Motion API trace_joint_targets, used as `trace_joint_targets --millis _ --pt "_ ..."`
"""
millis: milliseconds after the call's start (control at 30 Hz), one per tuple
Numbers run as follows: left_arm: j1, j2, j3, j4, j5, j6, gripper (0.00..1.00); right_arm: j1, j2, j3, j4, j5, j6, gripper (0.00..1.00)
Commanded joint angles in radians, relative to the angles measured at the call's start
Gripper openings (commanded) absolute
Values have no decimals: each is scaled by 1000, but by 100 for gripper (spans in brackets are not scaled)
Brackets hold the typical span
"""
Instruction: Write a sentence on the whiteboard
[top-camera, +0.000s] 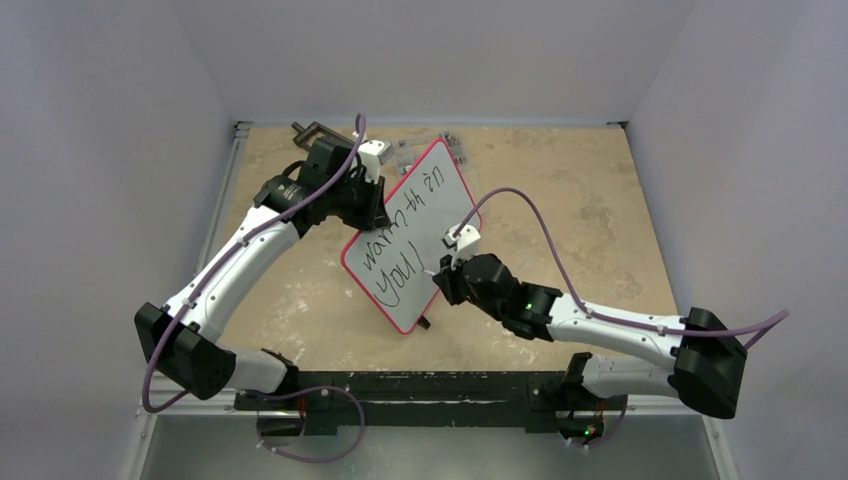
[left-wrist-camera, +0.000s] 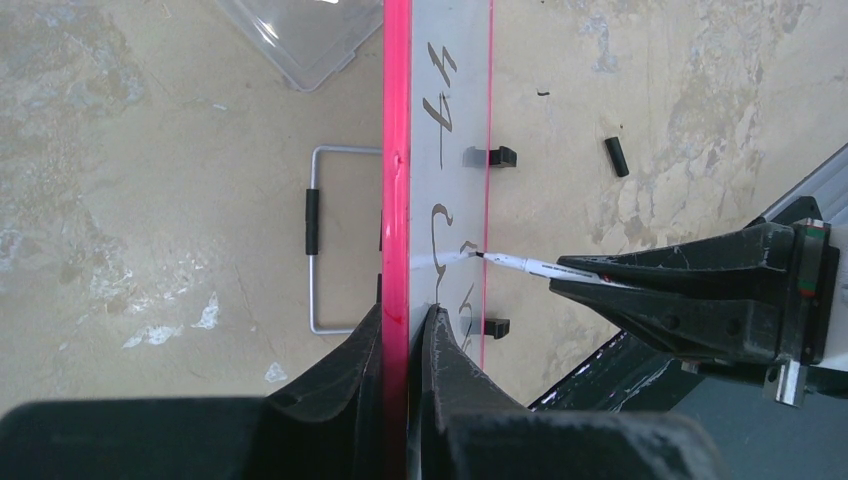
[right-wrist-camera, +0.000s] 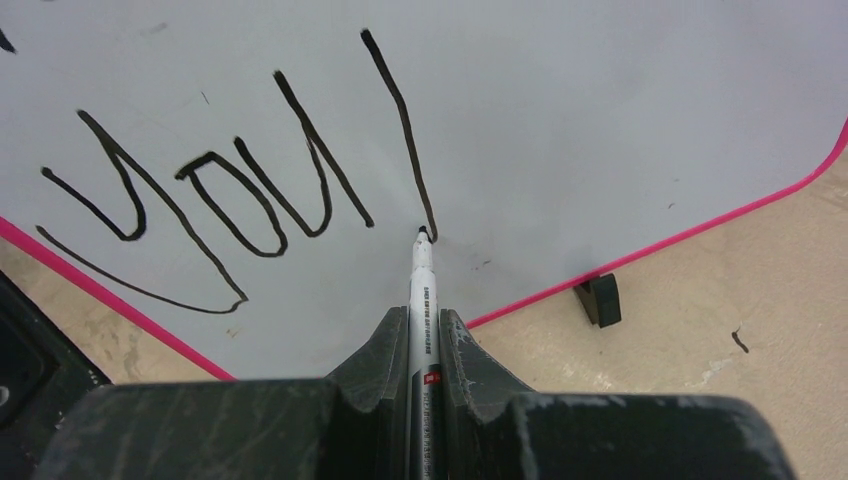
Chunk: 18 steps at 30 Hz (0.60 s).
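whiteboard (top-camera: 452, 185), white face, thin red-pink rim, rounded corners, small black feet, tipped up steeply mid-counter, face turned right, sentence (right-wrist-camera: 250, 200) in black handwriting, two lines, "warmth in" above "you" plus one long stroke

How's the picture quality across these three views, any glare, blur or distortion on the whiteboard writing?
Top external: soft, even light, no glare on the whiteboard, letters small but readable. Left wrist: board seen almost edge-on, so the sentence is heavily foreshortened; the left gripper is dark, with little detail. Right wrist: strokes and marker tip crisp; the right gripper looks slightly soft.
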Motion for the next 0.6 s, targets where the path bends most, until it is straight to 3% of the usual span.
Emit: trace_joint_targets --millis 0,567 --pt "17 15 -12 -93 -288 128 0 -2 -9 92 24 3 -27 0" --pt "18 19 -12 -93 -288 128 0 -14 77 225 8 66 -115 0"
